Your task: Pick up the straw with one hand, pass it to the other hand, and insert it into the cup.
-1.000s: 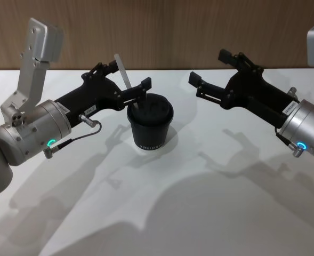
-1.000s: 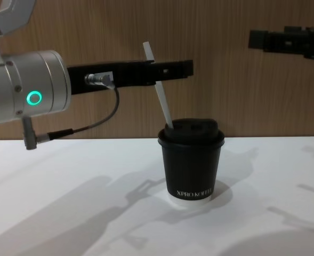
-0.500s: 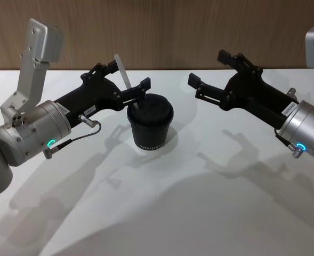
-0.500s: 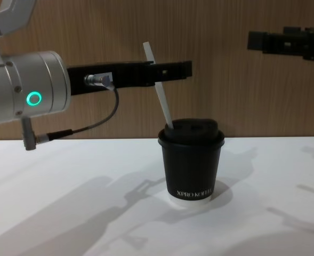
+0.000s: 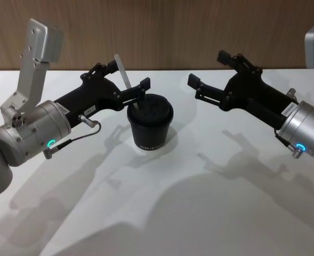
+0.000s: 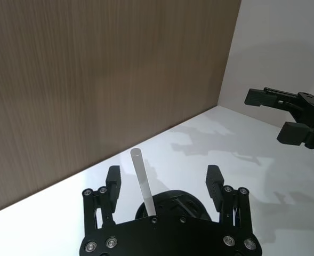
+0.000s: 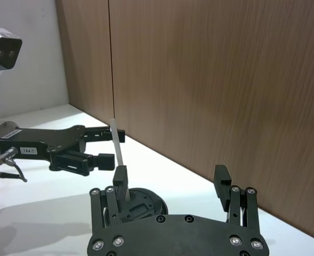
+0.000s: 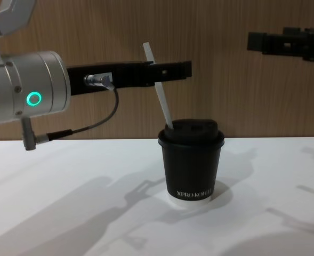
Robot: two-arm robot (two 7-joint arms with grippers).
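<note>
The black cup [image 5: 150, 128] [image 8: 191, 170] with white lettering stands upright on the white table. The white straw [image 5: 123, 72] [image 8: 159, 90] leans out of its domed lid, its lower end in the lid. My left gripper [image 5: 129, 76] [image 8: 172, 72] is open around the straw's upper half. In the left wrist view the straw [image 6: 141, 181] stands free between the two fingers, nearer one of them. My right gripper [image 5: 207, 68] [image 8: 258, 41] hangs open and holds nothing, in the air to the right of the cup and above lid height.
A wooden wall runs along the back of the white table [image 5: 162, 213]. A thin black cable [image 8: 87, 125] loops under my left wrist. The right wrist view looks over the cup [image 7: 143, 200] toward the left gripper [image 7: 111, 146].
The right gripper has crept very slightly to the left. The straw, the cup and the left gripper have not moved.
</note>
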